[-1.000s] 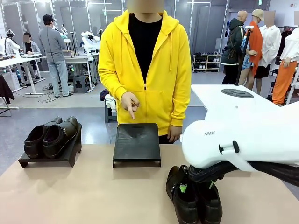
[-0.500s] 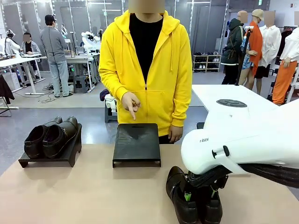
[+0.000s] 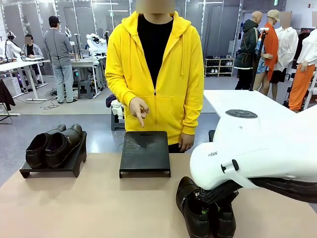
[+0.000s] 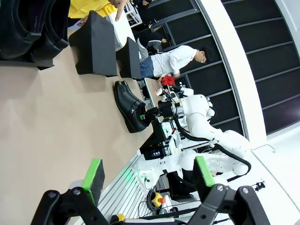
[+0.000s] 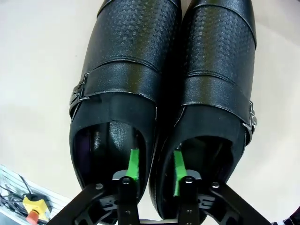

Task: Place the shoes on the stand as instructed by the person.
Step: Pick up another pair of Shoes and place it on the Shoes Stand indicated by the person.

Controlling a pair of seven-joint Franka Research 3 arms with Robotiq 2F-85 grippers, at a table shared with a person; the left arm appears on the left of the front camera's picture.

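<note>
Front view: the person point(image 3: 156, 74) points a hand point(image 3: 138, 110) down at the empty stand point(image 3: 144, 151) at the middle of the worktop's point(image 3: 99, 208) far edge. One pair of shoes point(image 3: 52, 144) sits on the stand point(image 3: 49, 171) at the far left. The second pair point(image 3: 193, 213) lies at the near edge, right, with my right gripper point(image 3: 210, 204) in it.

Left wrist view: my left gripper point(image 4: 147, 176) hangs with its fingers apart, holding nothing.

Right wrist view: one finger stands in each shoe, pinching the adjoining inner walls.

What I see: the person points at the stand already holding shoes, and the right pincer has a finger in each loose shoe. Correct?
Wrong stand. The front view shows the person pointing at the empty stand; the right pincer does have a finger in each of the loose shoes.
</note>
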